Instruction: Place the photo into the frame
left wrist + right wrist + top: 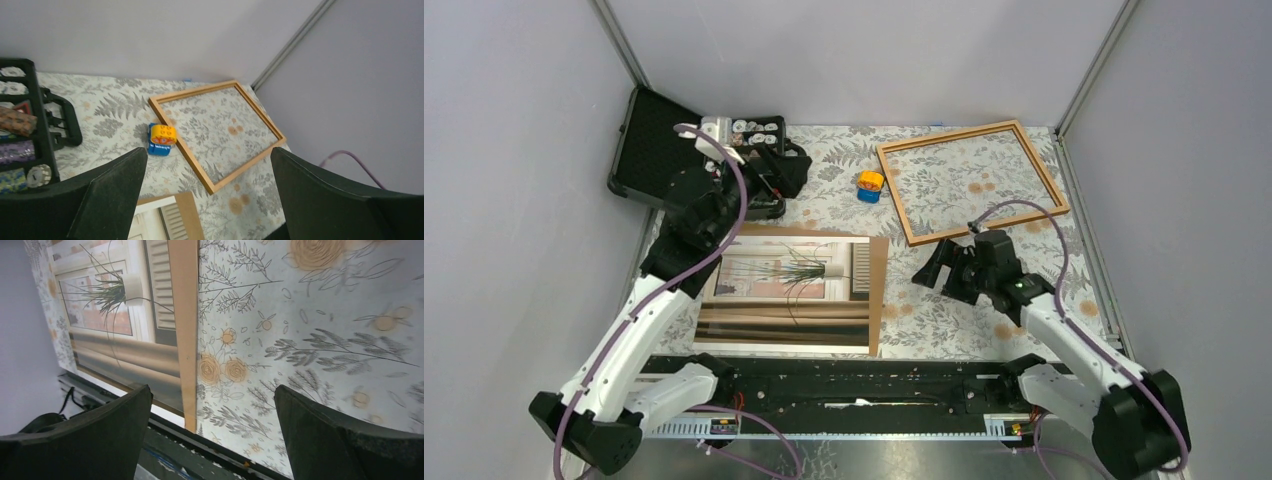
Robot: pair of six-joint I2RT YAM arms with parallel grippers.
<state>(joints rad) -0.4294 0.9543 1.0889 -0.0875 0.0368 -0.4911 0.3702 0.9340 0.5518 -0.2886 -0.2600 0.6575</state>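
The photo (784, 290) of a wispy plant in a white pot lies face up on a brown backing board (879, 290) at the near left of the table. The light wooden frame (895, 195) lies flat at the far right with nothing inside it, the floral cloth showing through. My left gripper (764, 190) hovers open above the photo's far edge. In the left wrist view it (207, 150) looks across the photo's corner (150, 220) to the frame (184, 152). My right gripper (934, 270) hangs open just right of the board, facing the photo (110, 315), and holds nothing (212, 388).
A yellow and blue toy block (870, 185) sits against the frame's left side. An open black case (639, 145) of poker chips stands at the far left. A black rail (844, 385) runs along the near edge. Grey walls close in on both sides.
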